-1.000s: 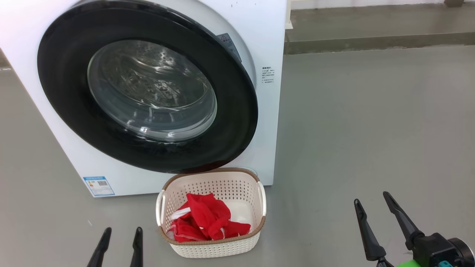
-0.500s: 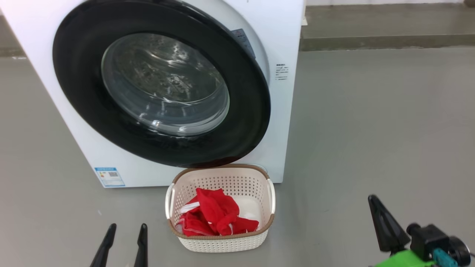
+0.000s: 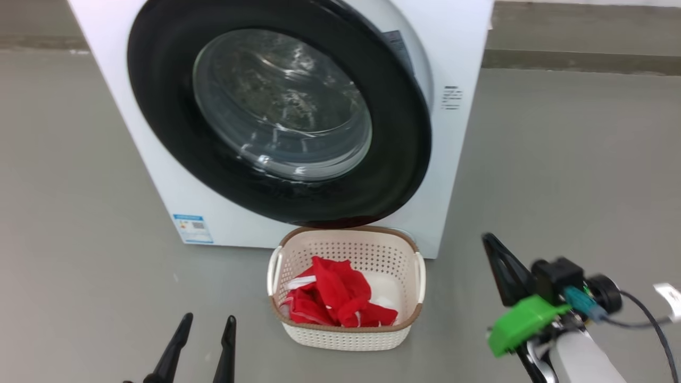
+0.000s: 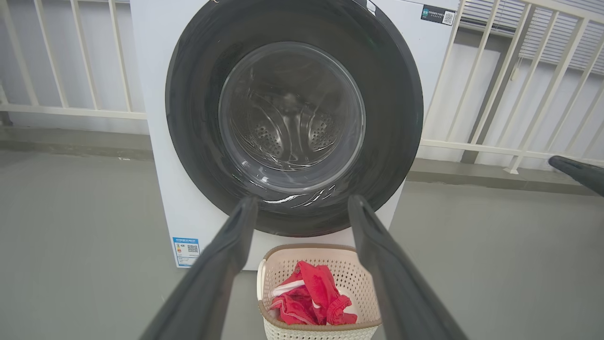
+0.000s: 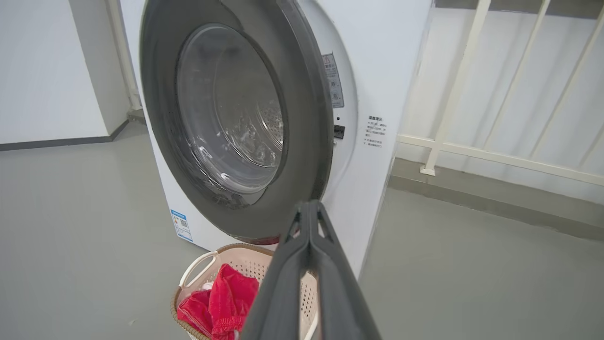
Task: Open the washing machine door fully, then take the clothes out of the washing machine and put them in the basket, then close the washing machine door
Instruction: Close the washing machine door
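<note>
The white washing machine (image 3: 239, 229) stands ahead on the grey floor. Its door (image 3: 159, 96), black-rimmed with a glass bowl, is slightly ajar, with a gap at its right edge in the right wrist view (image 5: 311, 94). The basket (image 3: 346, 336) sits on the floor right below the door and holds the red clothes (image 3: 335, 298). My left gripper (image 3: 206, 319) hangs open and empty, left of the basket and short of it. My right gripper (image 3: 492, 243) is shut on nothing, right of the basket, pointing at the door's lower right edge (image 5: 309, 205).
A white railing (image 4: 495, 94) runs behind the machine, above a low kerb (image 3: 580, 59) at the floor's back edge. Bare grey floor (image 3: 558, 159) spreads to the right of the machine. A blue label sticker (image 3: 192, 229) marks its lower left corner.
The right gripper's fingers have gone from open to shut and it sits higher in the view. The head camera has turned, shifting machine and basket rightwards. The left gripper stays open.
</note>
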You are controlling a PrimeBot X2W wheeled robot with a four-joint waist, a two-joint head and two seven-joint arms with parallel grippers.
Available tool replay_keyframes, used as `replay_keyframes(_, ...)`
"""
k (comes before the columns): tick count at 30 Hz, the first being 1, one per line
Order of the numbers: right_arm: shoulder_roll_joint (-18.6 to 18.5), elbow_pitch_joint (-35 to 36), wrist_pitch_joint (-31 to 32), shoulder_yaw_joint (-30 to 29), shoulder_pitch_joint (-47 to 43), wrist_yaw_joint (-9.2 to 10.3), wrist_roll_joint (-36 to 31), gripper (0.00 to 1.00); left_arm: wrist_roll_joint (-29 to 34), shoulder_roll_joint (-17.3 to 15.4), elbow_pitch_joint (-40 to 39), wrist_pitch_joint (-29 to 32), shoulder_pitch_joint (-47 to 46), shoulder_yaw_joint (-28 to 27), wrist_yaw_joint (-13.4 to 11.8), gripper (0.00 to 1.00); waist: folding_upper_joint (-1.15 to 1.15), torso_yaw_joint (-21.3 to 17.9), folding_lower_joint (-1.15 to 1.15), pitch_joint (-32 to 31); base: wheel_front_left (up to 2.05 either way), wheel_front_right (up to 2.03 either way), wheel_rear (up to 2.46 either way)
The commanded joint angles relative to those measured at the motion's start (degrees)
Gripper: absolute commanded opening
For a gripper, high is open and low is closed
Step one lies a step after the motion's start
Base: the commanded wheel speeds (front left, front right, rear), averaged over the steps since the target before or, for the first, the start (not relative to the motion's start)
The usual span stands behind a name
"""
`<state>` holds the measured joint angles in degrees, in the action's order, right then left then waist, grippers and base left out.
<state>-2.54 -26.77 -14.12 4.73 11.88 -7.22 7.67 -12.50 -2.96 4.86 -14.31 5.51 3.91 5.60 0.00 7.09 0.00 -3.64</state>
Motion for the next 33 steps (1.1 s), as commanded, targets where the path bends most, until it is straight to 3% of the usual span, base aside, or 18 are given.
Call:
replay_keyframes(1,-0.3,0.5,-0.2,2.2,3.9,-0.26,0.9,0.00,0.2,-0.1,-1.0,-0.7,-3.1,-1.5,0.3,1.00,0.00,1.7,0.00,0.7,0.00,0.00,0.00)
replay_keyframes(7,-0.3,-5.5,-0.4,5.2,11.3,-0.26,3.1,0.00,0.2,0.0,-0.3,-0.7,-4.7,-0.2,0.8,1.00,0.00,5.2,0.00,2.1,0.00,0.00,0.00)
replay_keyframes(15,-0.3,-14.0,-0.7,4.8,20.4,-0.26,3.0,0.00,-0.5,0.0,0.0,-0.7,-6.5,1.9,1.2,1.00,0.00,9.4,0.00,5.2,0.00,0.00,0.00)
replay_keyframes(33,-0.3,-23.9,-0.9,-5.4,40.2,-0.26,-8.6,0.00,-2.2,0.1,0.2,-0.7,-12.1,4.3,1.7,1.00,0.00,15.9,0.00,15.0,0.00,0.00,0.00)
